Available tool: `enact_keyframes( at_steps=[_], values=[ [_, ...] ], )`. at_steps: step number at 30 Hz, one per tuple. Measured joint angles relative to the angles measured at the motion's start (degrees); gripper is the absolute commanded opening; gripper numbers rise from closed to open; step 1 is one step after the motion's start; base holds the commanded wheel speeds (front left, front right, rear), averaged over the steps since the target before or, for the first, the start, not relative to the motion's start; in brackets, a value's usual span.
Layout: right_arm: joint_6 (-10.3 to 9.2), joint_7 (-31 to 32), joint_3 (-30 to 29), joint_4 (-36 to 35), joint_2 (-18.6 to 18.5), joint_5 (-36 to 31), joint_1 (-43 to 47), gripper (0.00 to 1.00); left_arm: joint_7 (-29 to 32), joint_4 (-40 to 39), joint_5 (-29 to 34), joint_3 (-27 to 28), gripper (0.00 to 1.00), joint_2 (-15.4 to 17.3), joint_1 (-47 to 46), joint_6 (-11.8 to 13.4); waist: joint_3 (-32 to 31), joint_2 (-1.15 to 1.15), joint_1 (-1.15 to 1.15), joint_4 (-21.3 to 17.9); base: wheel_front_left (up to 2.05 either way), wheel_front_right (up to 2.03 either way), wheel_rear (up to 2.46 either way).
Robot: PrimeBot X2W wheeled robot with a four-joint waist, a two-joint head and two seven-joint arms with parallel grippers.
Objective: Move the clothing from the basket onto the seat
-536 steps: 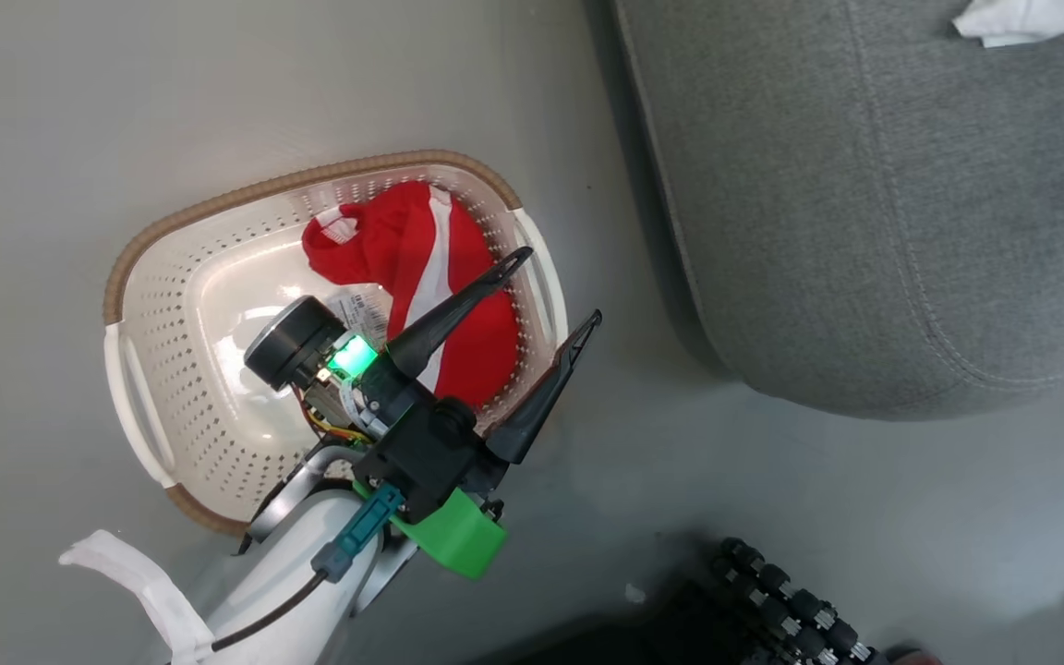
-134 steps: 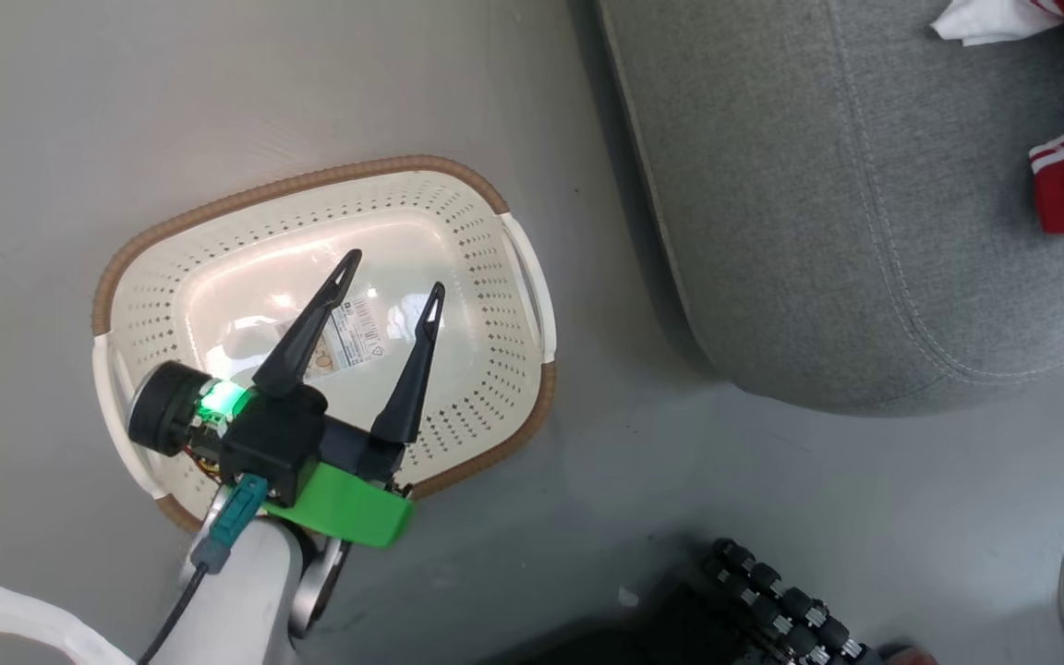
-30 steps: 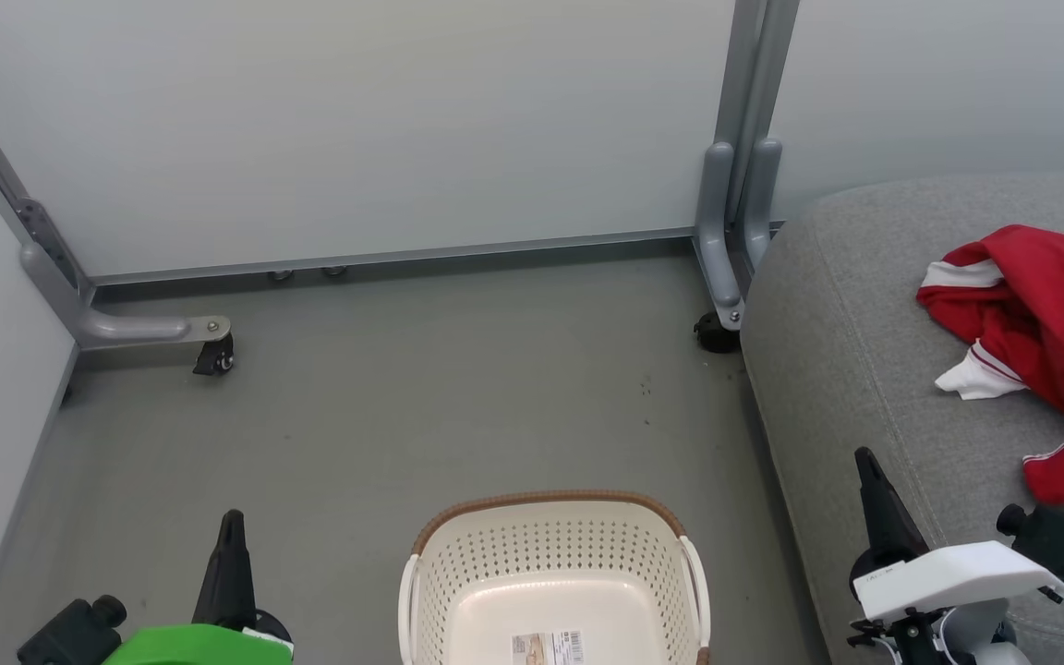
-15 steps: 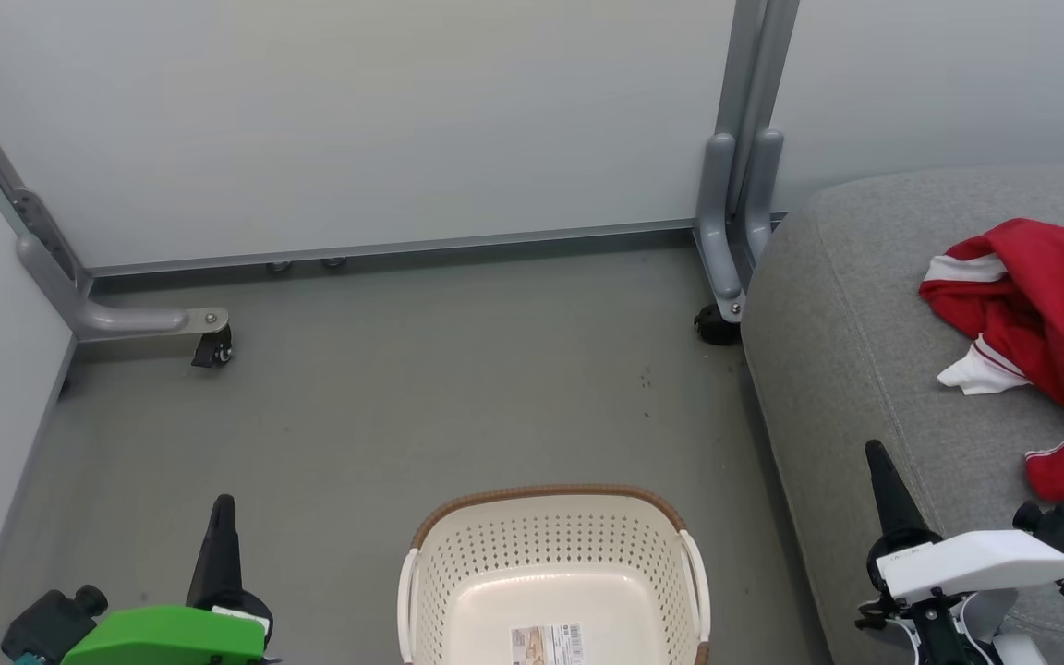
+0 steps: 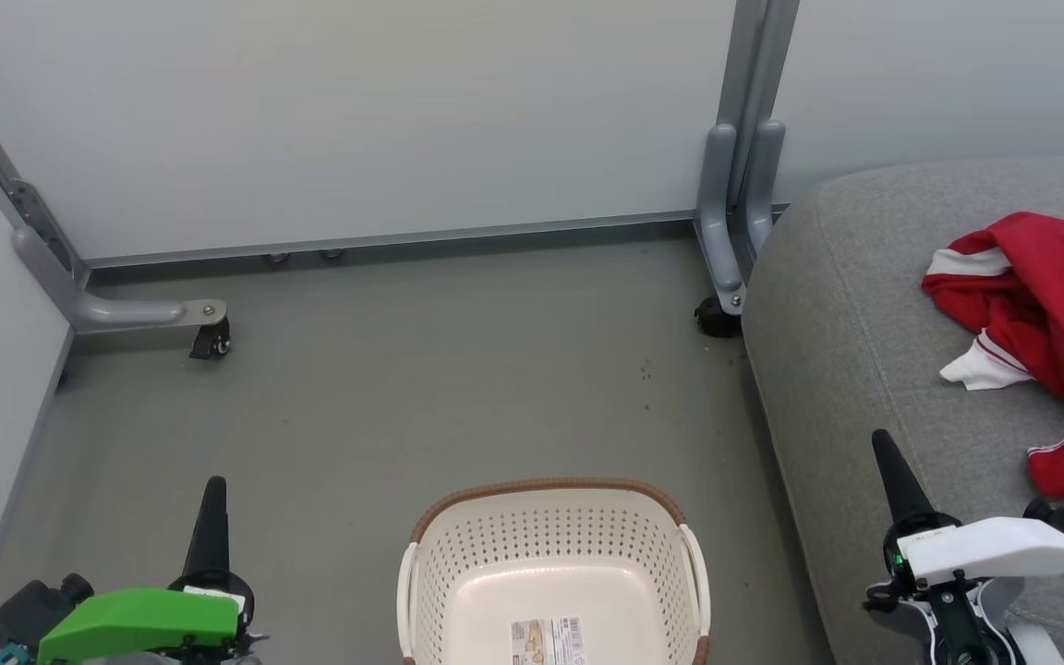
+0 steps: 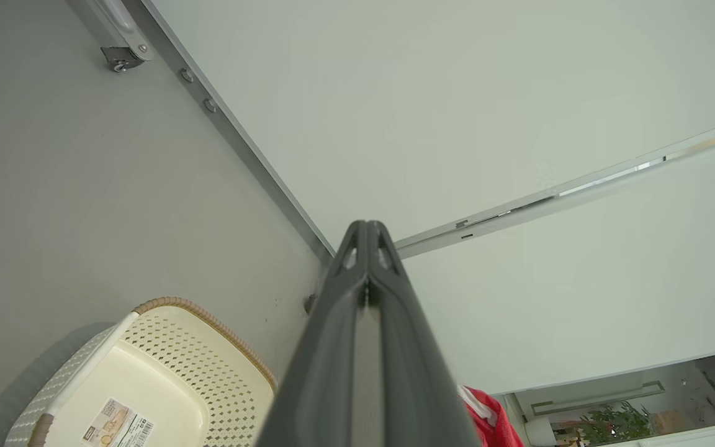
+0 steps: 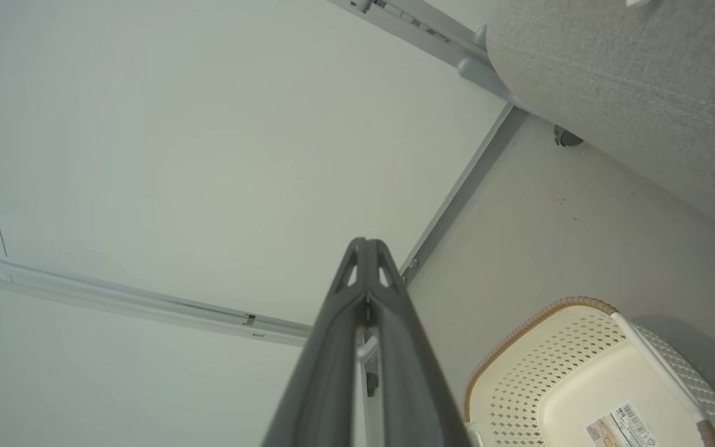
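The left hand [image 5: 214,488] is held well above the floor with its two fingers pressed together and nothing between them, as the left wrist view confirms. To its right, between the two hands, sits the basket [image 5: 546,484], its open mouth up and its label bare on the bottom; its handles lie left and right, so its long axis probably runs across from one hand to the other, though the picture's edge cuts its near part. The right hand [image 5: 882,443] is likewise closed and empty, over the near edge of the seat [image 5: 851,305]. The clothing [image 5: 1045,300] lies on that seat, ahead and right of the right hand, a crumpled heap stretched near to far, one white cuff pointing back toward the basket. The transfer looks finished; what remains is probably only to hold clear
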Motion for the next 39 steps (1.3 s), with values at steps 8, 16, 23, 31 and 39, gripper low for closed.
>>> enact_keyframes(
  at_steps=[8, 16, 23, 31, 39],
  values=[
    [0.00, 1.04, -0.79, 0.27, 0.01, 4.25, -0.83, 0.00, 1.09, 0.78, -4.08, 0.70, 0.00, 0.01, -1.05, -0.62, 0.42, 0.00, 0.00, 0.01, 0.00, 0.00, 0.00],
    [0.00, 2.21, -1.53, 0.49, 0.02, 8.21, -1.38, 0.00, 2.19, 1.23, -7.97, 1.54, 0.00, 0.01, -2.07, -1.01, 0.84, 0.00, 0.00, 0.02, 0.00, 0.00, 0.00],
    [0.00, 3.07, -2.19, 0.69, 0.03, 11.33, -2.01, 0.00, 3.15, 1.75, -11.06, 2.20, 0.00, 0.00, -2.68, -1.48, 1.19, 0.00, 0.00, 0.03, 0.00, 0.00, 0.00],
    [0.00, 4.08, -2.89, 0.96, 0.05, 14.83, -2.49, 0.00, 4.11, 2.36, -14.51, 2.85, 0.00, -0.01, -3.65, -1.99, 1.61, 0.00, 0.00, 0.04, 0.00, 0.00, 0.00],
    [0.00, 5.06, -3.56, 1.18, 0.09, 18.11, -3.18, 0.00, 5.10, 2.80, -17.74, 3.66, 0.00, -0.04, -4.65, -2.49, 2.03, 0.00, 0.00, 0.05, 0.00, 0.00, 0.00]
  ],
)
